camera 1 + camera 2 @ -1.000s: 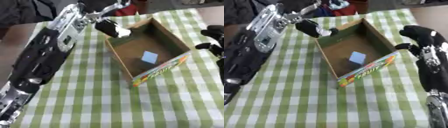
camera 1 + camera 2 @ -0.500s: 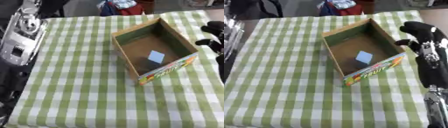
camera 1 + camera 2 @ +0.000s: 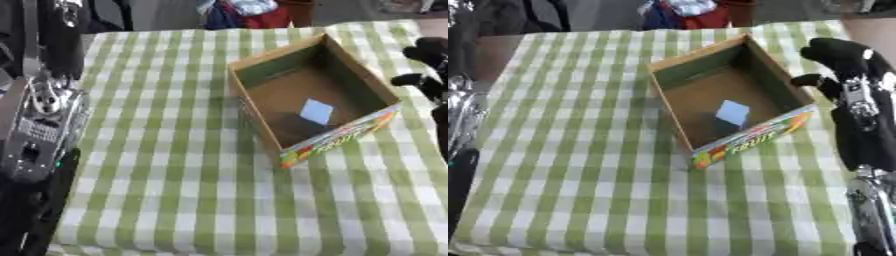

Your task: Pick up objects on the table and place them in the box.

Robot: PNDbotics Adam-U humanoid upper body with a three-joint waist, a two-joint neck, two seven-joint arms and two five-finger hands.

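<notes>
Left eye view: a tabletop (image 3: 175, 165) under a green-and-white checked cloth. Right of centre, an open cardboard box (image 3: 262, 125), brown inside, with a colourful printed strip along its near-right wall. On the box floor, a small pale blue square (image 3: 316, 111), lying towards the near-right side. Along the left edge, a black and silver arm (image 3: 39, 125), upright beside the cloth; part of the left hand in view at the top left. At the right edge, part of the black right hand (image 3: 426, 67), just beside the box's right corner, apart from it; fingers bent, wrapped around nothing. Beyond the far edge of the tabletop, red and blue fabric (image 3: 249, 11).

Right eye view: the same box nearer the middle, the blue square again on its floor. Right hand shown more fully, dark and raised above the right edge of the cloth, fingers curled and empty, the silver-jointed forearm (image 3: 868, 150) running down the right side towards the near corner. At the left edge, only a sliver of silver and black arm; left fingers out of sight here.
</notes>
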